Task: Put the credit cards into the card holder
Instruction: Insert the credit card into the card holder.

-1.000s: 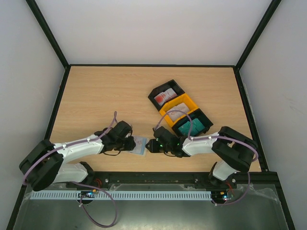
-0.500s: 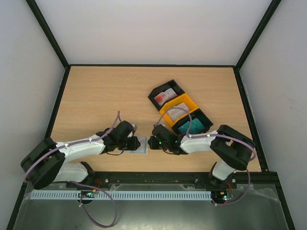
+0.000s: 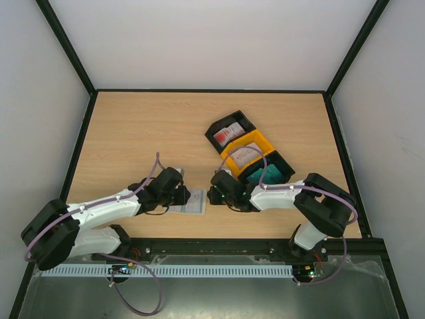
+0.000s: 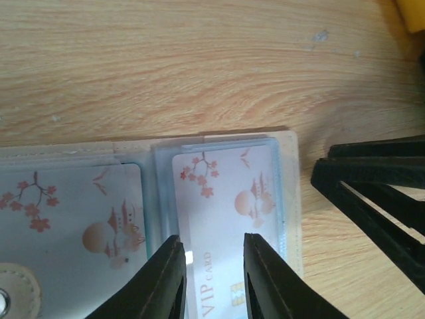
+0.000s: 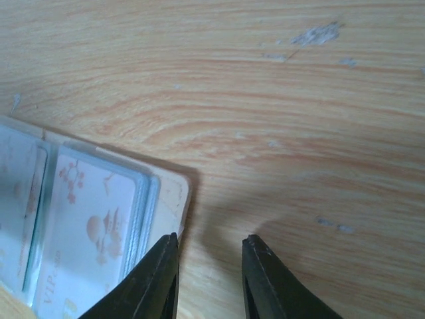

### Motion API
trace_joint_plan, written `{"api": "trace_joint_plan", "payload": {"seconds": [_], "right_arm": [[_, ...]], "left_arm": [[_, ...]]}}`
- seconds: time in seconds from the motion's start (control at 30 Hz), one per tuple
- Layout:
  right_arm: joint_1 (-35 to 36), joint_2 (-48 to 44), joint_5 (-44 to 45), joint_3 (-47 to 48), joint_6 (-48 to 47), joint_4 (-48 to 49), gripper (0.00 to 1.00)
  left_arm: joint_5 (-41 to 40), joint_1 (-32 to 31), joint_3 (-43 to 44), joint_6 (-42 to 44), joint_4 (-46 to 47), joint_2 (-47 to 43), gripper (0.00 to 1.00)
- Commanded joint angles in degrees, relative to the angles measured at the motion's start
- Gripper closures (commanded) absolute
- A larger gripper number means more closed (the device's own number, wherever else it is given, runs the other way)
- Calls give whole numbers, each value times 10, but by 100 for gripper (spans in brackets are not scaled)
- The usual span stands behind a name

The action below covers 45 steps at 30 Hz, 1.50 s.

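- The card holder (image 4: pixel 291 193) lies open and flat on the tabletop (image 3: pixel 146 126), near the front edge and between the two arms. A white VIP card (image 4: pixel 226 193) with red blossom print lies at its right clear sleeve; how far in, I cannot tell. A like card (image 4: pixel 80 212) fills the sleeve beside it.
- The left pincer (image 4: pixel 212 239) stands over that card's near end, jaws a narrow gap apart and clamped on nothing. Whether the tips touch the card is unclear. An off-centre push could skew the card and jam it against the sleeve's seam.
- The right pincer (image 5: pixel 210 238) is also narrowly apart, with one tip at the holder's corner and the other over bare wood. If it braces poorly, the holder may slide rather than take the card.
- More cards wait in the bins (image 3: pixel 211 136), apart from the holder.
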Motion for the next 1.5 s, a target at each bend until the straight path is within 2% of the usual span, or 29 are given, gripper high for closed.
{"api": "trace_joint_plan", "payload": {"seconds": [0.0, 0.17, 0.47, 0.8, 0.97, 1.1, 1.33, 1.47], "right_arm": [[16, -15, -15, 9, -4, -17, 73], [25, -23, -28, 5, 8, -2, 73], [28, -43, -48, -8, 21, 20, 73], [28, -34, -93, -32, 60, 83, 74], [30, -18, -108, -36, 75, 115, 79], [30, -7, -106, -34, 75, 114, 80], [34, 0, -95, -31, 74, 103, 75], [34, 9, -109, -28, 73, 112, 78]], "left_arm": [[-9, -2, -4, -5, -7, 32, 77], [-8, -2, -6, -7, 1, 60, 87], [-2, -2, -17, -4, 10, 76, 97], [-15, -1, -39, -12, 5, 87, 97], [-17, 2, -47, -15, 8, 89, 97], [-19, 3, -52, -17, 7, 87, 98], [-21, 14, -61, -19, 2, 76, 98], [-17, 22, -65, -19, 1, 71, 98]]}}
